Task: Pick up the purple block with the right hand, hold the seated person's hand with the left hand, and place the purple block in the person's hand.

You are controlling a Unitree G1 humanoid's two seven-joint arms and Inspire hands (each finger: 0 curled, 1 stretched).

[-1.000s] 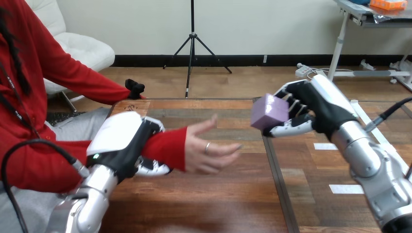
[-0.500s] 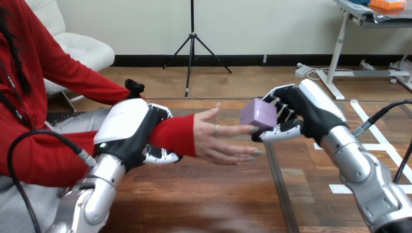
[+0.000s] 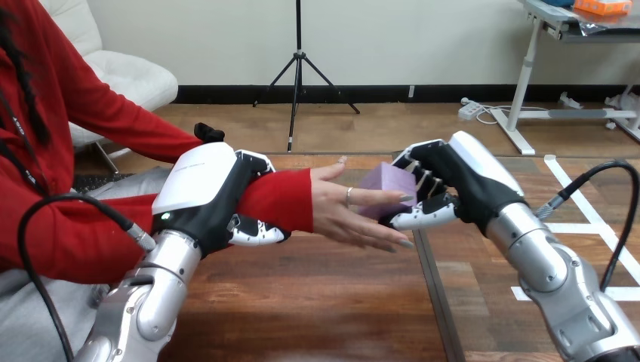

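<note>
Head view: above the wooden table, the left hand at mid-left curls round the person's wrist. At centre-right, the right hand pinches the purple block just over the person's hand, which lies open.

One purple block is in sight. There are two robot hands, the left hand and the right hand, and each ends one silver forearm, so two forearms. One person's hand shows, open, above the one wooden tabletop. That makes three hands in all. Each robot hand has one thing in its fingers: the right hand's are curled on the block, the left hand's round the person's wrist.
</note>
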